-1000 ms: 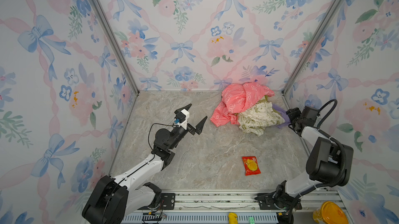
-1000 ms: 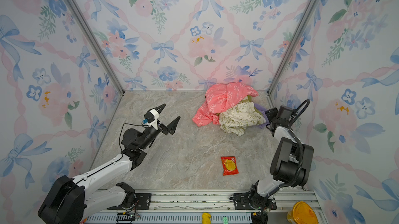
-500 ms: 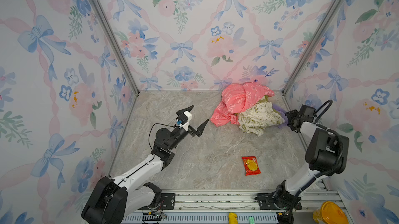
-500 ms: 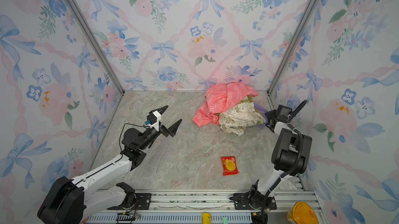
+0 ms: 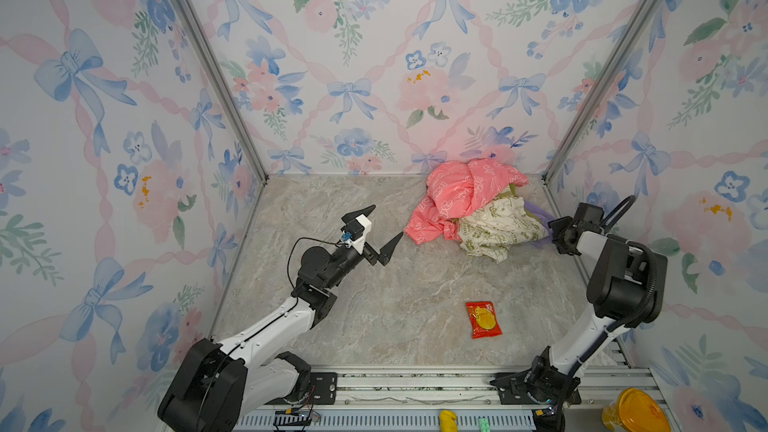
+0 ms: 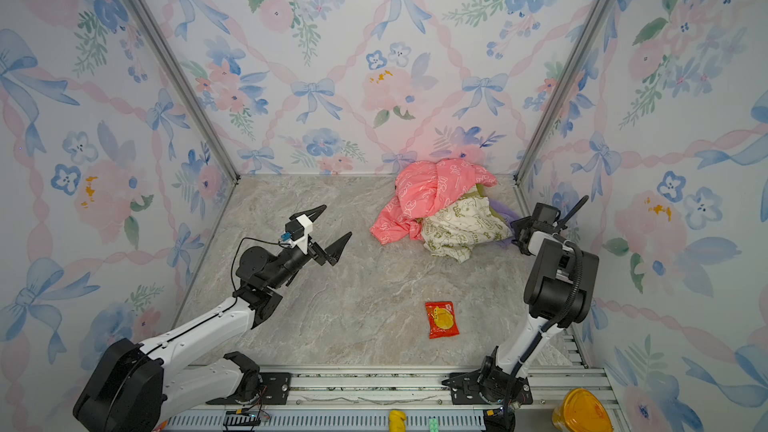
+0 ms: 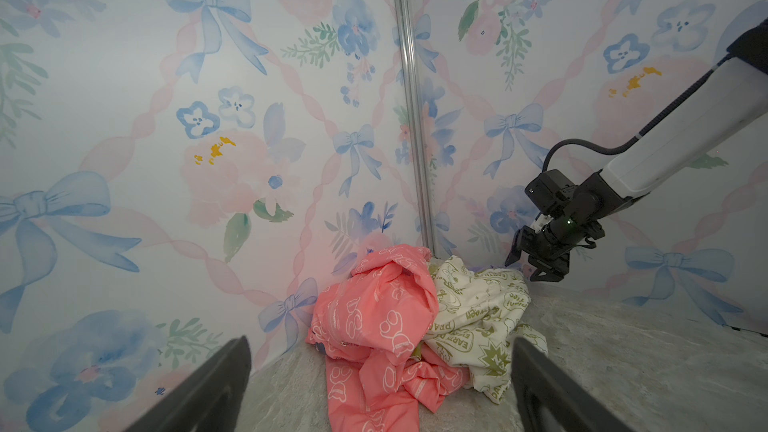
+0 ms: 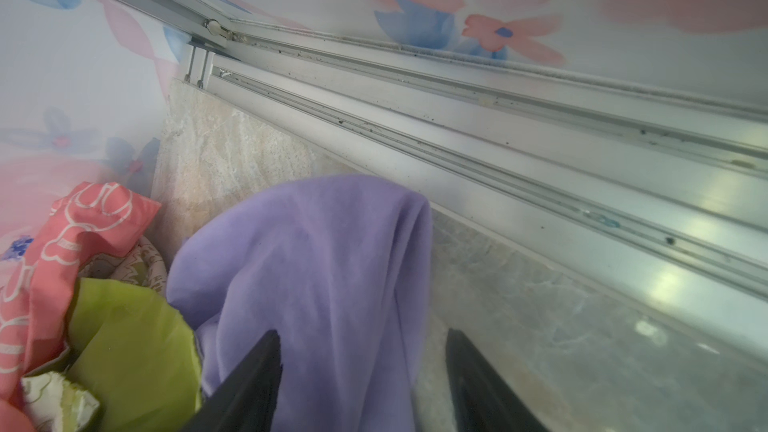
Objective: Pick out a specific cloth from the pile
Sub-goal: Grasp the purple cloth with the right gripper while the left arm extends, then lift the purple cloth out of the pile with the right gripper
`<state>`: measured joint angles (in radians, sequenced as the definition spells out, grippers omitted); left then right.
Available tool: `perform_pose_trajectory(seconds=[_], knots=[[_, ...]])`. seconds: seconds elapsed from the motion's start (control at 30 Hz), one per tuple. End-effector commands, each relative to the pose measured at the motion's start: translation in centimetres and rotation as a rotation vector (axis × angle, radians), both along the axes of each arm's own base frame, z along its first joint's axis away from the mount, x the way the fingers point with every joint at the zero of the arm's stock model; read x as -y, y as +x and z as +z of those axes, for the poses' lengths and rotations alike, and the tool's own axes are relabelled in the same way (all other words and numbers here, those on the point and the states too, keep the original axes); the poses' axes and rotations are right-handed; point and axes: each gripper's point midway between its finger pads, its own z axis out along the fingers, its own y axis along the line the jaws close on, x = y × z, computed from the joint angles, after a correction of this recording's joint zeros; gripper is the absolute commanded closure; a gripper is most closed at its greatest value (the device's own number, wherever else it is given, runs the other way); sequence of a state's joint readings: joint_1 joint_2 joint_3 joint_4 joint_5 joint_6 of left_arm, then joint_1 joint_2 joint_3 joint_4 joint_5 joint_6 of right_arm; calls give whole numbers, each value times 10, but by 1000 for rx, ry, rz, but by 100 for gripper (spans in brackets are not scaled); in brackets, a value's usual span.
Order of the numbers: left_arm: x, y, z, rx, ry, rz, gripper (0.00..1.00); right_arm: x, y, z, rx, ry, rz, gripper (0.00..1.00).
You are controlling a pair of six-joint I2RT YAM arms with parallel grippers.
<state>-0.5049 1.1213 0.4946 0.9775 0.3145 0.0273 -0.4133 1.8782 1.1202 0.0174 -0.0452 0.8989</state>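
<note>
1. Cloth pile point(image 5: 478, 211) heaped in the far right corner of the marble-look table point(image 5: 374, 326), up against the flowered back wall point(image 5: 374, 76).
2. A pink cloth point(image 5: 459, 193) with white print crowns the pile and spills toward the left. A cream cloth point(image 5: 498, 228) with green print lies touching it on the right.
3. The purple cloth point(image 8: 316, 251), plain and unprinted, sits at the pile's right edge. In both top views only a sliver of it point(image 6: 504, 211) shows from under the cream cloth, near the right wall.
4. In the right wrist view the purple cloth forms a rounded fold resting on the table. It lies just beside the metal rail point(image 8: 498, 138) at the foot of the wall.
5. The right gripper point(image 8: 361, 334) is down at that fold with its jaws parted. One finger lies over the purple fabric, and the other is just off the fold's edge over bare table. The fabric sits between them and is not pinched.
6. The left gripper point(image 5: 388, 221) hangs above the middle of the table with its jaws spread wide and nothing between them. It points at the pile, and in both top views its nearer tip is close to the pink cloth's left corner without touching it.
7. A red packet point(image 5: 483, 319) lies flat toward the front of the table, well apart from the pile and both grippers.
</note>
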Motion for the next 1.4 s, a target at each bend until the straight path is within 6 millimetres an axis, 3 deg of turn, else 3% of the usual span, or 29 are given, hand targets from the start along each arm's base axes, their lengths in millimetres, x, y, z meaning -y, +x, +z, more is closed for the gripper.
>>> perform_pose_trajectory(seconds=[0.0,0.6,0.83,1.03,1.13,1.37], knots=[[5,-2,4,24,13,-19,2,7,4,-3,-6,14,-20,39],[11,1,1,9,16,-24,2,12,12,-26,-1,65,-35,53],[11,2,1,11,17,-19,2,9,15,-28,30,74,-38,79],[11,2,2,13,16,-19,2,6,21,-2,124,49,-45,93],[11,2,2,12,14,-20,2,0,29,17,175,28,-29,95],[9,-1,4,21,12,-17,2,-25,47,86,312,-91,46,99]])
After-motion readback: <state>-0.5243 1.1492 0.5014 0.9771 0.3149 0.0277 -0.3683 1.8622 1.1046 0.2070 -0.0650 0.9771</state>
